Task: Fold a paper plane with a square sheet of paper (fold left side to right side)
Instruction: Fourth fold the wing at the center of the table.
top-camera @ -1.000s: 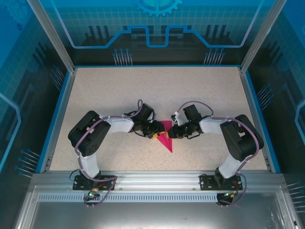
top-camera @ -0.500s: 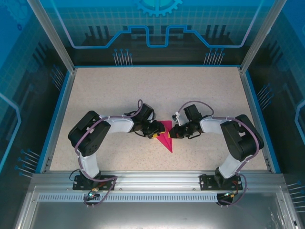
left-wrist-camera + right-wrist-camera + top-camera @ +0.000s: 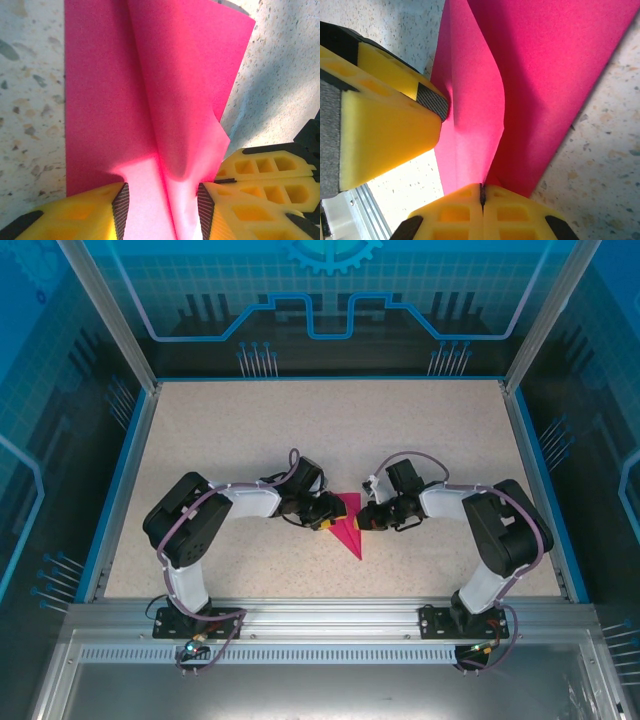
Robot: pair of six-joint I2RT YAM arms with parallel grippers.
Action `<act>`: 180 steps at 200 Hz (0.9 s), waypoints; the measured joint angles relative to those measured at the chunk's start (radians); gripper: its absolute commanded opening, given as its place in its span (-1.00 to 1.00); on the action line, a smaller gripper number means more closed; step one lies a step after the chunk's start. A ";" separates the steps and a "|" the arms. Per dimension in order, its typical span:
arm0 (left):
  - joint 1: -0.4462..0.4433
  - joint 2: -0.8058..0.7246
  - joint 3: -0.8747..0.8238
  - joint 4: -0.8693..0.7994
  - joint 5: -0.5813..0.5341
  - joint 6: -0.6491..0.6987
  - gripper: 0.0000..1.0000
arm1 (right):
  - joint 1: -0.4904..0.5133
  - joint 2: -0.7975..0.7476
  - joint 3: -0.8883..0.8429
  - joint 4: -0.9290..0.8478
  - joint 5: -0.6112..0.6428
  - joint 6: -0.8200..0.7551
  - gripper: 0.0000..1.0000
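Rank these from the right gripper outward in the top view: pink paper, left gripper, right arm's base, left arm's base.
1. pink paper, pinched by the right gripper.
2. left gripper, across the paper.
3. right arm's base, near edge, right.
4. left arm's base, near edge, left.

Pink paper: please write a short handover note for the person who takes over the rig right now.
Left gripper: open, astride a raised flap of the paper.
Right gripper: shut on the paper's edge, holding that flap up.
Paper: in the middle of the table, between both grippers, part flat, part lifted.
Done: one flap lifted.
Left: probably lay the flap over to the right side and press the crease flat.
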 measured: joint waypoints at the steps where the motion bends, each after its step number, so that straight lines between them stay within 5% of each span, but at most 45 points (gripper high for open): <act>1: 0.000 0.000 0.000 0.000 0.000 0.000 -0.12 | 0.000 0.000 0.000 0.000 0.001 0.000 -0.95; 180: -0.001 0.000 0.019 -0.038 -0.002 0.015 -0.12 | -0.001 0.027 0.022 -0.050 0.031 -0.023 -0.96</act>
